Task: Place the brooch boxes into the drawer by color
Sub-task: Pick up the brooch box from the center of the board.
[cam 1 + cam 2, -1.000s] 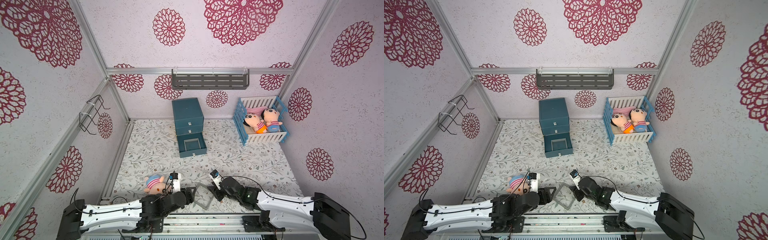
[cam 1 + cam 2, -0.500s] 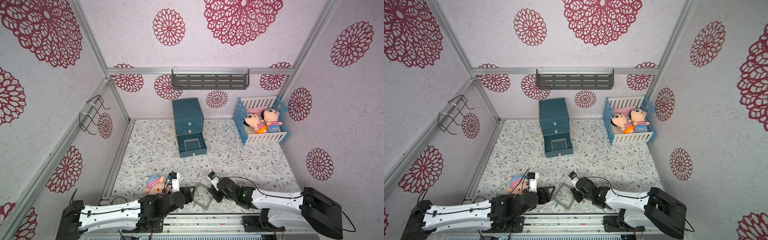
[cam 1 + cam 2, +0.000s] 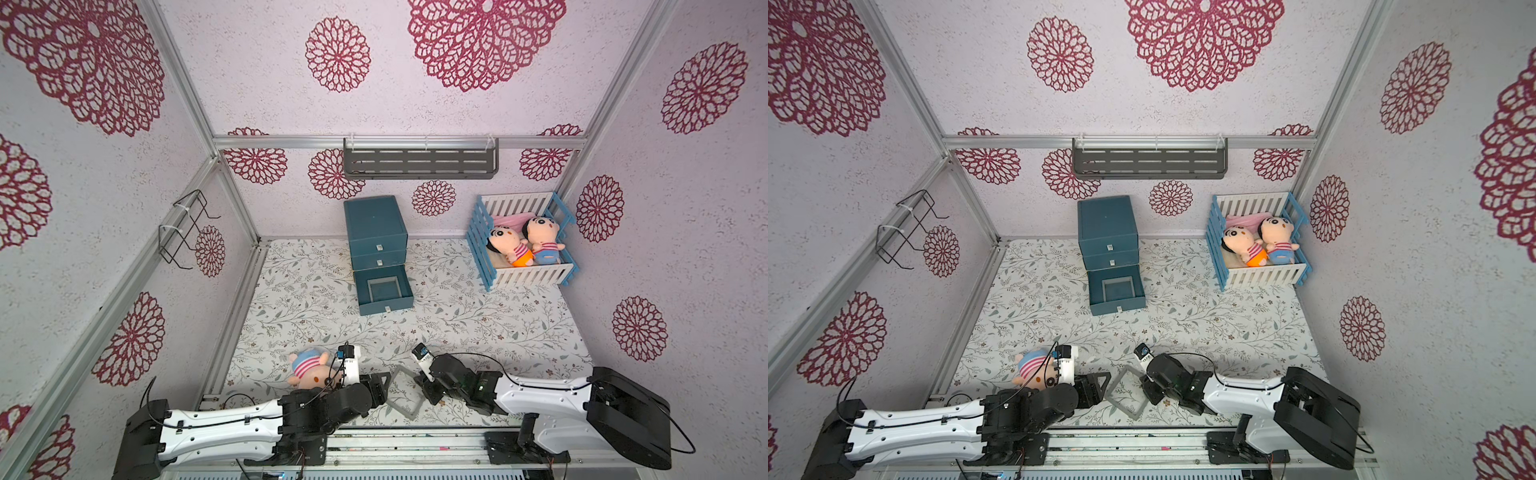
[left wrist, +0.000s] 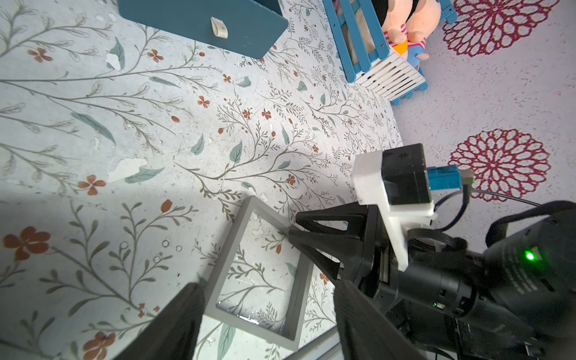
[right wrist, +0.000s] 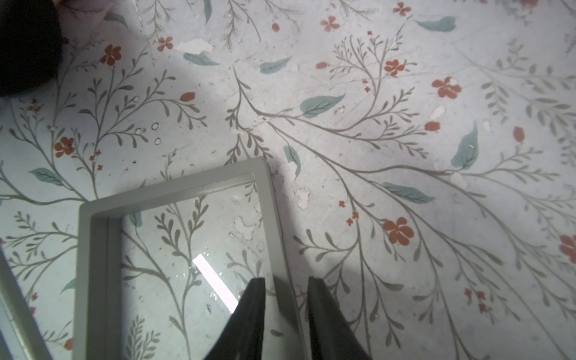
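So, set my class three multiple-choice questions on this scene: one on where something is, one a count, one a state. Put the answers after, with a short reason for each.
1. Where is the loose grey box?
A. in a red bowl
B. on the table, between the left gripper and the right gripper
C. under a towel

2. How many dolls lie in the crib?
A. four
B. none
C. two

3. Which drawer is open?
A. bottom
B. middle
C. top

Answers:
1 B: both top views show it lying between them.
2 C: two heads lie side by side.
3 A: it is pulled out and the two above it are shut.
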